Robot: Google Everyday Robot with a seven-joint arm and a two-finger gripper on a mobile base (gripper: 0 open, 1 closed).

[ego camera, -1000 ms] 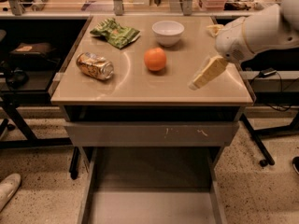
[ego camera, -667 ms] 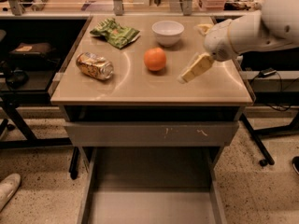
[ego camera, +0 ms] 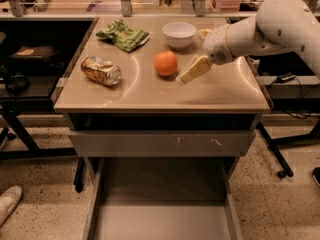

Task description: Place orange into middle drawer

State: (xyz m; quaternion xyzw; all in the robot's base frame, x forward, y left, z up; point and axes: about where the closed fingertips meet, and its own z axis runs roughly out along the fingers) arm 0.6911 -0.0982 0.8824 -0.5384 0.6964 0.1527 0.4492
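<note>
The orange (ego camera: 165, 63) sits on the tan tabletop (ego camera: 150, 91), near the middle, in front of the white bowl. My gripper (ego camera: 190, 57) hovers just right of the orange, open and empty, with one pale finger (ego camera: 194, 70) angled down close to the fruit and the other up by the bowl. The white arm reaches in from the right. The middle drawer (ego camera: 160, 221) is pulled out below the table front, its flat grey floor bare.
A white bowl (ego camera: 179, 34), a green snack bag (ego camera: 123, 34) and a crushed golden-brown can (ego camera: 101, 70) lie on the top. A shut grey drawer front (ego camera: 160, 143) with pale scratches sits above the open drawer. A shoe (ego camera: 7, 204) is on the floor at the left.
The gripper and arm have moved left across the tabletop, from the right edge to right beside the orange. The orange and the other objects have not moved.
</note>
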